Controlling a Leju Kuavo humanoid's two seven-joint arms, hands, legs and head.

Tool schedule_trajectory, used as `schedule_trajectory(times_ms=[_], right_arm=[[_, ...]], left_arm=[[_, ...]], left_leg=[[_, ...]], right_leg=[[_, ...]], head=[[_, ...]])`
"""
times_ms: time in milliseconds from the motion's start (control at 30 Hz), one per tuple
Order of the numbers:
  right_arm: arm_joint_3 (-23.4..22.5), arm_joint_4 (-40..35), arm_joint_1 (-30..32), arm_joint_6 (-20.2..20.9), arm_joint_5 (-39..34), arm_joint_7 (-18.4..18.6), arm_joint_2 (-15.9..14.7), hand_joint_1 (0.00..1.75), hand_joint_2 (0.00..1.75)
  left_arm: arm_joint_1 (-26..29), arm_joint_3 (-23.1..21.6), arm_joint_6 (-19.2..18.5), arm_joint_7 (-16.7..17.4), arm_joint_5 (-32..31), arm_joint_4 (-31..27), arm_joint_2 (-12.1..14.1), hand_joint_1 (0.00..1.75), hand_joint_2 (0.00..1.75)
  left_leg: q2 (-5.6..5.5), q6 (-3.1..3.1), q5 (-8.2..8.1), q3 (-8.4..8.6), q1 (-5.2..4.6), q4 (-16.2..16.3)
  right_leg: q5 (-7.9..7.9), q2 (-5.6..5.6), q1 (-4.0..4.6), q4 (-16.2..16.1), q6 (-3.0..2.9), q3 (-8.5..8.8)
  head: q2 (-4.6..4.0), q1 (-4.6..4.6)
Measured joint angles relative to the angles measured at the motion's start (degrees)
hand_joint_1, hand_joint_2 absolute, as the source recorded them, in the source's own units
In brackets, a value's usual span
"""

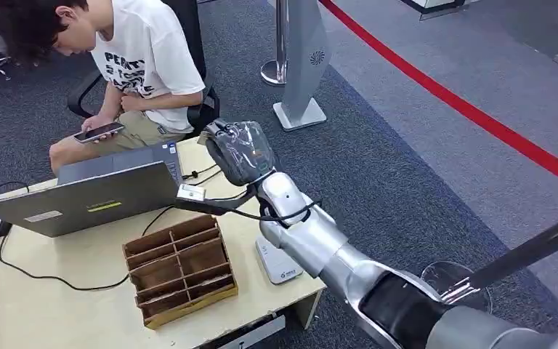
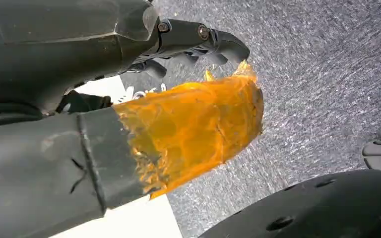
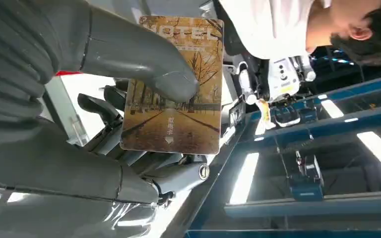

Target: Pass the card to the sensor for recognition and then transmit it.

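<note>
My right hand [image 1: 238, 151], wrapped in clear film, is raised above the table's far edge, close to the seated person [image 1: 142, 62]. In the right wrist view that hand [image 3: 94, 163] pinches a hotel card [image 3: 178, 131] printed with an autumn tree-lined road, thumb [image 3: 144, 57] on its face and the darker fingers behind it. The white card sensor [image 1: 280, 263] lies on the table's right edge, under my right forearm and well behind the hand. My left hand [image 2: 144, 84] hangs over grey carpet, its thumb wrapped in orange tape, fingers apart and holding nothing.
On the light wooden table [image 1: 58, 313] stand a brown cardboard divider box [image 1: 178, 267] and a grey laptop [image 1: 94, 193] with cables. The person sits behind the table looking at a phone [image 1: 99, 131]. A white sign stand [image 1: 301, 73] and a red barrier belt [image 1: 479, 116] lie beyond.
</note>
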Motion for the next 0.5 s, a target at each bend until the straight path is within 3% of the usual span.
schedule_trajectory(times_ms=[500], right_arm=[[0.4, 20.7, -13.1, 0.0, 0.9, 3.6, 2.3, 1.75, 1.75]], left_arm=[[0.0, -4.0, -0.4, 0.0, 0.0, 0.0, 0.3, 0.0, 0.0]], left_leg=[[-0.02, -0.01, 0.03, -0.03, 0.0, 0.0]], right_leg=[[0.02, -0.01, 0.0, 0.0, 0.01, -0.05]], head=[[0.0, 0.0]])
